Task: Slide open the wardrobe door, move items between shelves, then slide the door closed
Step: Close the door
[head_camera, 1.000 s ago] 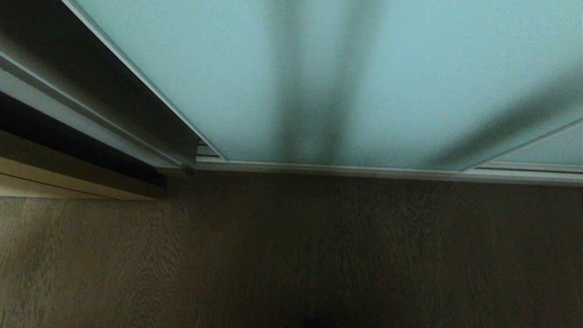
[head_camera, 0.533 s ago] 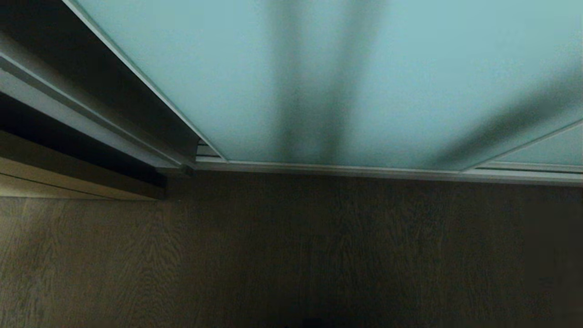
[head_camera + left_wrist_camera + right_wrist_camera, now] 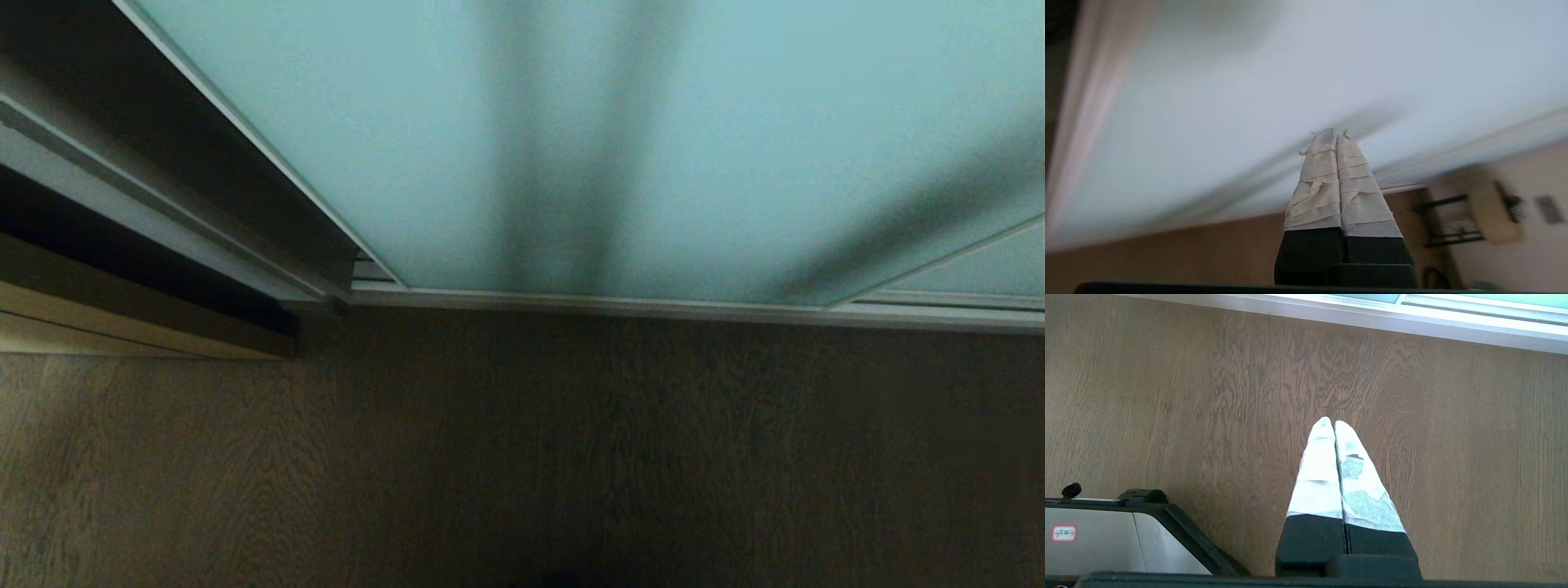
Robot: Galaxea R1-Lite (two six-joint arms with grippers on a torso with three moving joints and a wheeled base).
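Pinched closed and empty, the left gripper (image 3: 1336,136) points at the sliding wardrobe door (image 3: 1216,102) just beyond its tips, its frame edge running upright alongside, while the right gripper (image 3: 1329,424), likewise closed, hangs over the floor (image 3: 1167,396).

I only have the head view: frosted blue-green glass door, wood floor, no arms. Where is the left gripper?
Observer: The left gripper, its beige-taped fingers shut, points at the frosted pale glass sliding door. I cannot tell whether it touches.
Operator: And the right one?
Observer: The right gripper, fingers shut on nothing, points about level over the brown wood-grain floor.
Operator: Anything near it?
Observer: The robot's own grey-and-black base sits beside it, and the silver bottom track of the door runs beyond its fingertips.
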